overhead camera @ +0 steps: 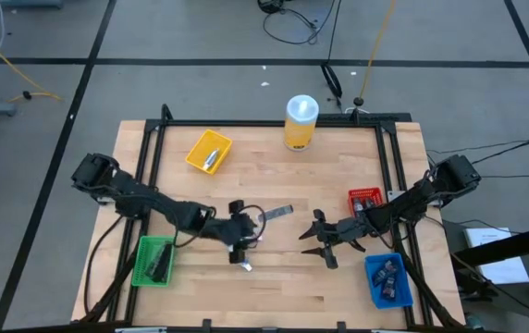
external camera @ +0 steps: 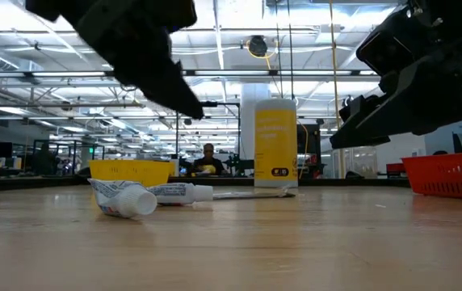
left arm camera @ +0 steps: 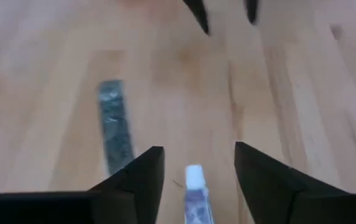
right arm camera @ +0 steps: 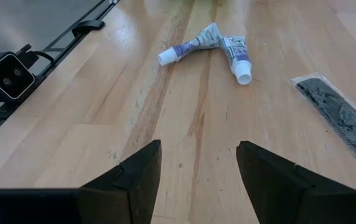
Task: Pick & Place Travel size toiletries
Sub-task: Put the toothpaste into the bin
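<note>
Two small white tubes (right arm camera: 190, 45) (right arm camera: 237, 53) lie on their sides on the wood, touching at one end; in the high view they are around the table's middle, a little toward the near side. My left gripper (overhead camera: 243, 242) hovers open above them, and one tube's white cap (left arm camera: 193, 177) shows between its fingers (left arm camera: 196, 155). A flat grey sachet (overhead camera: 278, 213) lies flat beside it (left arm camera: 114, 124). My right gripper (overhead camera: 307, 242) is open (right arm camera: 196, 152), raised off the table, pointing toward the tubes and the sachet (right arm camera: 343, 115).
A yellow canister with a white lid (overhead camera: 301, 120) stands at the far edge. The yellow bin (overhead camera: 209, 151), green bin (overhead camera: 153, 261) and blue bin (overhead camera: 387, 280) hold small items. The red bin (overhead camera: 366, 199) sits by the right arm. A small camera (right arm camera: 7, 74) sits at the near edge.
</note>
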